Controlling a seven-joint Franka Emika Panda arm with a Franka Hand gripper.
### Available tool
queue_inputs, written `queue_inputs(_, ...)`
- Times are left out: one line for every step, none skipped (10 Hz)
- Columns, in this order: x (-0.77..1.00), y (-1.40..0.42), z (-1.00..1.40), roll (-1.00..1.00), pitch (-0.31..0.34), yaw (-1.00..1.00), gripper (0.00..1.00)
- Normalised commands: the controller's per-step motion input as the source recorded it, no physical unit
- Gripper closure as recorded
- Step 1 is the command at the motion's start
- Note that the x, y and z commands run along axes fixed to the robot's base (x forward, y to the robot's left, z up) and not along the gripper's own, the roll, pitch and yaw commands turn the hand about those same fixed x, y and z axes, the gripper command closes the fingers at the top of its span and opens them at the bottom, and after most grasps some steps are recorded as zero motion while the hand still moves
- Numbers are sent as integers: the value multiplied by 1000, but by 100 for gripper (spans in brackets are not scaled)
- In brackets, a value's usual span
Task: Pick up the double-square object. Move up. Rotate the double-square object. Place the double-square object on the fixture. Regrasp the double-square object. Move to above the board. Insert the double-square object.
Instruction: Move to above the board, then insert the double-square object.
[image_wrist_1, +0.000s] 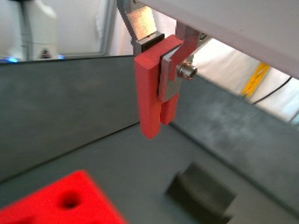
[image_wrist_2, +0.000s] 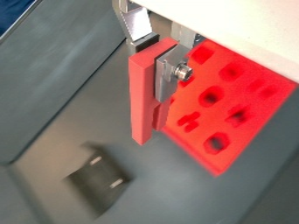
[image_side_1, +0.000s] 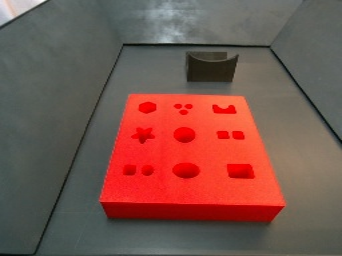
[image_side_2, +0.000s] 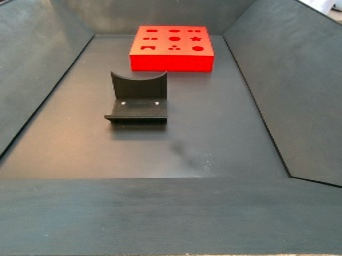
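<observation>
We see the gripper closed on the double-square object, hanging upright | fixture below on the floor | board beside.

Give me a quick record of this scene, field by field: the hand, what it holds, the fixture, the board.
hand: shut on the double-square object, raised above the floor; shows only in the wrist views
double-square object: red, hanging on end between the fingers
fixture: dark, on the floor, nothing on it
board: red, flat on the floor, apart from the fixture
</observation>
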Motion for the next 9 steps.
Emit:
queue_inputs(-544,-749,265,-1000,17,-40,100)
queue_inputs(-373,-477,164,-1000,12,-39,100)
queue_inputs(-241,-260,92,-1000,6,-36,100)
queue_inputs(-152,-129,49,-875,-1,-30,100)
queue_inputs(-103,-58,31,-573,-14,-15,100)
queue_inputs(-78,-33,13,-388,-24,-13,100)
queue_inputs(-58,-12,8,-261,-25,-8,100)
queue_inputs(0,0,0,4,0,0,100)
queue_inputs(123,-180,0,171,76,0,100)
